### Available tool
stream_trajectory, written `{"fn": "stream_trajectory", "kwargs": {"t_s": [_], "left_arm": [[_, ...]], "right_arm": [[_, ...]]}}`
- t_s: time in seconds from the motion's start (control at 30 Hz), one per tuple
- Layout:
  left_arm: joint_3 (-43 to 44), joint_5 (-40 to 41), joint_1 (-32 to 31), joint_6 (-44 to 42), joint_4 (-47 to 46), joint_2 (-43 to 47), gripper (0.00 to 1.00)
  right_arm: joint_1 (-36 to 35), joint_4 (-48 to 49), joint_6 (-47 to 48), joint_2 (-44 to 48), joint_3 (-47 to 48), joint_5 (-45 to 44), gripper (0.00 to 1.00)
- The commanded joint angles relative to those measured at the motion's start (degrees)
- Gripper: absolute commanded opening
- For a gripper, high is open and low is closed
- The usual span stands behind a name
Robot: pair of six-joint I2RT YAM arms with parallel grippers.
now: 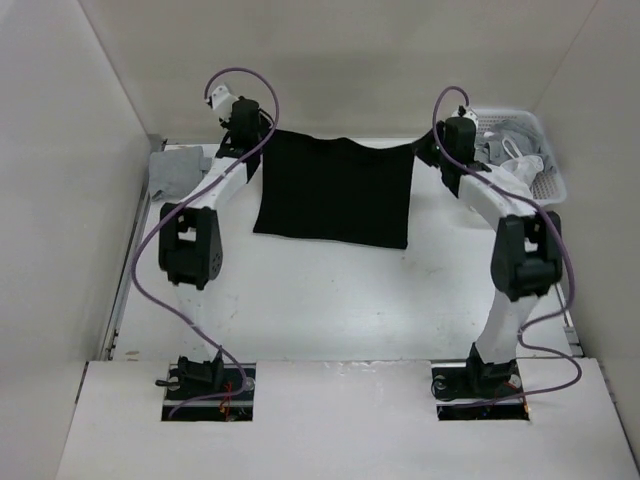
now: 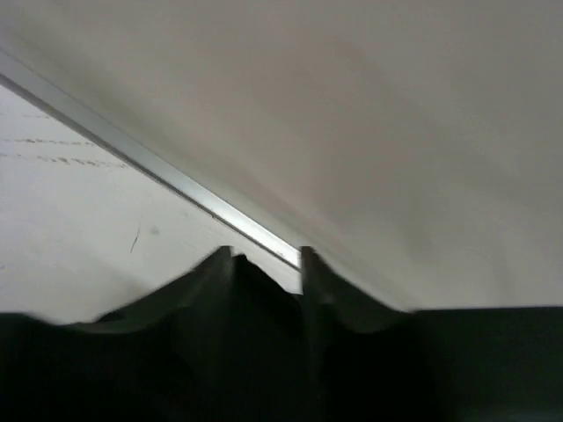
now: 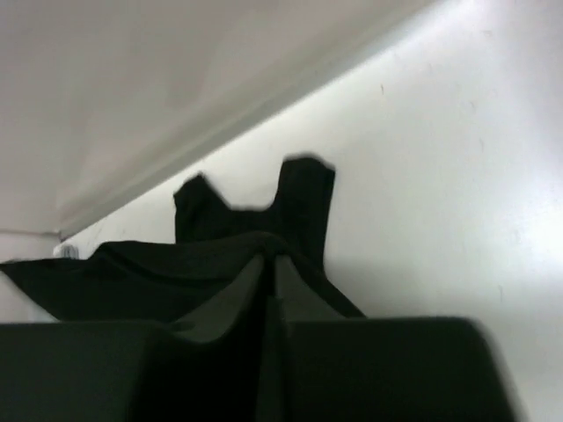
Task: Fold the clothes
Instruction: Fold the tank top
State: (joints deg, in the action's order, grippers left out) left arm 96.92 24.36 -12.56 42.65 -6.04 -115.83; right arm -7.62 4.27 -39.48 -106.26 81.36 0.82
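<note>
a soft, plain black fabric shirt [image 1: 335,190] is held up by its far edge over the far middle of the white table [image 1: 330,300], its near hem running almost straight across. both arms reach to its far edge, one at each top corner.

the left gripper [image 2: 264,264] sits at the shirt's far left corner, close to the back wall. in the left wrist view its two dark fingers [image 2: 220,264] stand a little apart, and black cloth fills the gap between them right up to the tips. the view is blurred, but they hold the cloth up.

the right gripper [image 3: 271,264] sits at the far right corner. its fingers [image 3: 237,294] are drawn close, with only a thin slit between them. the black fabric lies bunched just beyond and beneath the tips, with a small raised fold past them. some of it is caught in that slit.

a small folded grey cloth [image 1: 178,170] lies at the far left of the table beside the left arm. a white plastic basket [image 1: 545,150] holding white and grey garments [image 1: 515,150] stands in the far right corner.
</note>
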Motion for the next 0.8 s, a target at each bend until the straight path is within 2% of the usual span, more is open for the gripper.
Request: {"fn": "stream_trajectory", "kwargs": {"t_s": [0.0,0.03,0.07,0.1,0.2,0.27,0.3,0.33,0.4,0.43,0.53,0.67,0.77], "left_arm": [[10.5,-4.2,1.3,-2.2,4.3,-7.6,0.39],[10.0,-4.0,1.5,-2.2,4.5,-7.7,0.44],[7.4,-3.9,1.8,-1.9,4.6,-6.2,0.45],[3.0,-3.8,2.0,-1.3,4.1,-3.3,0.44],[-17.7,-1.8,1.6,0.4,-2.4,8.9,0.4],[-33.6,-0.5,0.3,2.7,-8.3,17.4,0.35],[-40.1,-0.8,-0.3,4.3,-10.0,20.5,0.31],[-45.6,-1.0,-0.8,5.8,-10.6,23.3,0.27],[-54.1,-3.0,-0.8,7.5,-10.6,27.7,0.27],[-57.3,-5.1,-0.5,8.1,-10.8,29.2,0.28],[-63.2,-10.6,1.2,10.6,-12.0,31.9,0.37],[-65.5,-14.9,2.8,11.6,-16.4,30.4,0.48],[-63.8,-18.1,3.5,11.9,-20.1,26.8,0.5]], "right_arm": [[1.9,2.2,-1.2,-10.9,12.6,3.9,0.33],[2.0,0.4,-1.7,-13.1,14.9,4.4,0.47],[2.0,-1.8,-1.9,-13.5,15.1,4.9,0.55],[1.8,-2.4,-1.8,-12.3,13.1,4.5,0.59],[1.3,2.4,-1.3,-4.7,0.7,2.4,0.59],[-0.4,7.5,-1.8,2.3,-10.0,0.7,0.54],[-1.6,9.6,-2.2,5.9,-15.2,0.4,0.47],[-2.9,11.4,-2.0,9.3,-20.1,-0.1,0.38],[-5.2,14.2,-2.6,15.5,-29.1,-0.8,0.11],[-6.6,15.1,-3.0,18.2,-32.8,-1.5,0.05],[-9.9,16.8,-3.7,24.7,-41.6,-3.3,0.05],[-13.2,16.8,-4.0,30.8,-48.6,-5.0,0.2],[-14.3,16.8,-4.5,32.5,-52.3,-7.1,0.3]]}}
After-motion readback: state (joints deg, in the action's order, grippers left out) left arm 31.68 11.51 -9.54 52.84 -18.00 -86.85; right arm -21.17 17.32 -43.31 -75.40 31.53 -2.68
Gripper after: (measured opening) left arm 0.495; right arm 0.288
